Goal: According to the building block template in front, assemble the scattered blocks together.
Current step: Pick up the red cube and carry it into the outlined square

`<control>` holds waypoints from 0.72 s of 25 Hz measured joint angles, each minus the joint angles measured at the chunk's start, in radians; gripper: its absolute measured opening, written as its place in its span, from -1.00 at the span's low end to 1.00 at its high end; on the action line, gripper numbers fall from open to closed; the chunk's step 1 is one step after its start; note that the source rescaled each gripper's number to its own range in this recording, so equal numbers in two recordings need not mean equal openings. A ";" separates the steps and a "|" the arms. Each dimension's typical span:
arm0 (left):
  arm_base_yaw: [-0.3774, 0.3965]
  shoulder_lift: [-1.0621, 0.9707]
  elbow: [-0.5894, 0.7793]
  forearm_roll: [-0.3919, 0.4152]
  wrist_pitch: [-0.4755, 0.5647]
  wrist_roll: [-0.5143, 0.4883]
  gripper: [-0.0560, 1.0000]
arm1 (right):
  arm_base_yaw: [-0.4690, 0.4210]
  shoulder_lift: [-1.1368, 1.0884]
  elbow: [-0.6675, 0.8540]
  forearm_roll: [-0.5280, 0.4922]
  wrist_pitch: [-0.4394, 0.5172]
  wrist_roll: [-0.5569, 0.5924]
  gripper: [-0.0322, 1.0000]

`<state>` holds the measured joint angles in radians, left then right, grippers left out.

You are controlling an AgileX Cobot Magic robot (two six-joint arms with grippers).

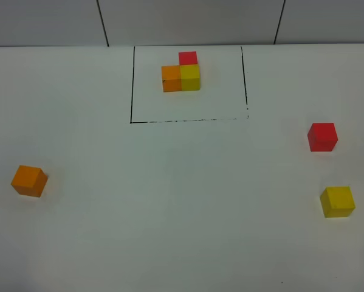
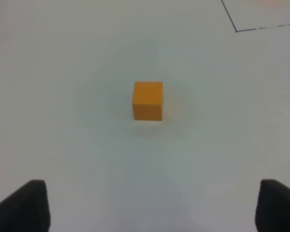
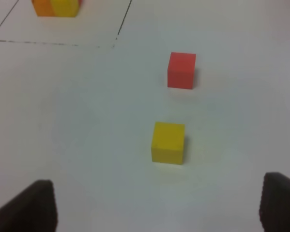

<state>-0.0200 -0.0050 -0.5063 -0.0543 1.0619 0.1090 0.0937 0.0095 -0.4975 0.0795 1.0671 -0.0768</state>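
The template, an L of orange, yellow and red cubes touching one another, sits inside a black outlined box at the far middle of the white table. The loose orange cube lies well apart on the left; the loose red cube and yellow cube lie near each other on the right. The left gripper faces the orange cube, spread wide with nothing held; the right gripper is likewise wide open and empty, facing the yellow cube

Open tabletop rings the orange cube; red cube stands near yellow cube.
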 joint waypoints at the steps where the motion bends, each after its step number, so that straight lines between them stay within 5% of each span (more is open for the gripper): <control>1: 0.000 0.000 0.000 0.000 0.000 0.000 0.90 | 0.000 0.000 0.000 0.000 0.000 0.000 0.43; 18: 0.000 0.000 0.000 0.000 0.000 0.000 0.90 | 0.000 0.000 0.000 -0.001 0.000 0.000 0.43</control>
<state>-0.0200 -0.0050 -0.5063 -0.0543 1.0619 0.1090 0.0937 0.0095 -0.4975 0.0784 1.0671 -0.0768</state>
